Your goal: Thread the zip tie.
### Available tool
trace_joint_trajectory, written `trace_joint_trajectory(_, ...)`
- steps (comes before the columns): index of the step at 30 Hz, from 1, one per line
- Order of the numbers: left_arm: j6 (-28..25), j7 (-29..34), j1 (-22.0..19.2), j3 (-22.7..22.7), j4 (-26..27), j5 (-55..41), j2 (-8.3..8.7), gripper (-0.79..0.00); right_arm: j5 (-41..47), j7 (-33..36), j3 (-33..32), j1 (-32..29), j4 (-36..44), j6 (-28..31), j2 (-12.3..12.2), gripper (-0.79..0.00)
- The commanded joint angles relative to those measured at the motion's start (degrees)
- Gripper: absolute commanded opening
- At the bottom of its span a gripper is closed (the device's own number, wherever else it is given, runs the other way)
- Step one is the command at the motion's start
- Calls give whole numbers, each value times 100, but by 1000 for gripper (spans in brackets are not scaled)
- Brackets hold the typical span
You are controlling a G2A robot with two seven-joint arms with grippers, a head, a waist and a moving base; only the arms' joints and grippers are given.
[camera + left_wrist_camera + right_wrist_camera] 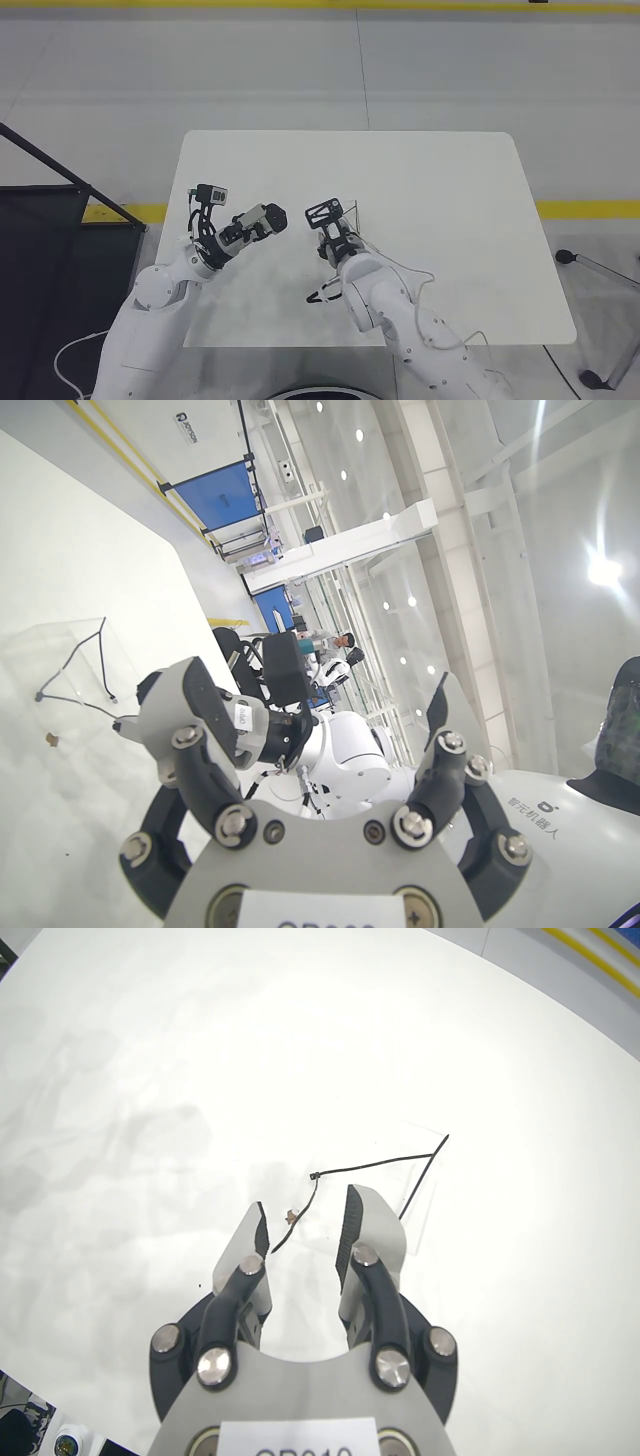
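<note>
Hovering my right gripper [306, 1200], fingers spread and empty, over the thin black plastic zip tie [372, 1163] lying bent near the white worktop's [150, 1053] middle; my left gripper [320, 677] gapes wide too, raised nearby.

1. A small brown scrap [290, 1215] lay on the white tabletop [450, 200], well in from its edges.
2. A clear sheet [387, 1180] lay flat near it.
3. A yellow floor stripe [590, 209] ran past the right edge.
</note>
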State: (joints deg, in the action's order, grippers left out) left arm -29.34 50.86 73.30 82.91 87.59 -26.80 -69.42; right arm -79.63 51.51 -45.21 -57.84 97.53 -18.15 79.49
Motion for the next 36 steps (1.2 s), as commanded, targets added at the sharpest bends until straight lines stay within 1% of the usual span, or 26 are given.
trace_joint_trajectory(1,0,0,0,0,0,0,0,0,-31,-3,-27,-28,18,15,8,-443)
trace_joint_trajectory(4,0,0,0,0,0,0,0,0,-89,-9,-71,-82,63,41,22,-431)
trace_joint_trajectory(6,0,0,0,0,0,0,0,0,-152,-16,-109,-121,115,36,29,-403)
trace_joint_trajectory(7,0,0,0,0,0,0,0,0,-199,-28,-136,-146,157,18,30,-348)
trace_joint_trajectory(8,0,0,0,0,0,0,0,0,-226,-42,-169,-182,222,0,31,-237)
trace_joint_trajectory(9,0,0,0,0,0,0,0,0,-246,-62,-216,-227,310,-16,28,-68)
trace_joint_trajectory(10,0,0,0,0,0,0,0,0,-275,-84,-278,-284,409,-40,22,0)
trace_joint_trajectory(17,0,0,0,0,0,0,0,0,-382,-389,-953,-953,1382,-2,-89,0)
trace_joint_trajectory(24,0,0,0,0,0,0,0,0,-58,-1071,-1786,-1736,2361,198,-192,0)
trace_joint_trajectory(29,0,0,0,0,0,0,0,0,259,-1342,-2315,-2168,2774,388,-241,0)
trace_joint_trajectory(31,0,0,0,0,0,0,0,0,486,-1430,-2523,-2290,2910,358,-246,0)
trace_joint_trajectory(36,0,0,0,0,0,0,0,-1,537,-1450,-2571,-2309,2934,334,-246,-1)
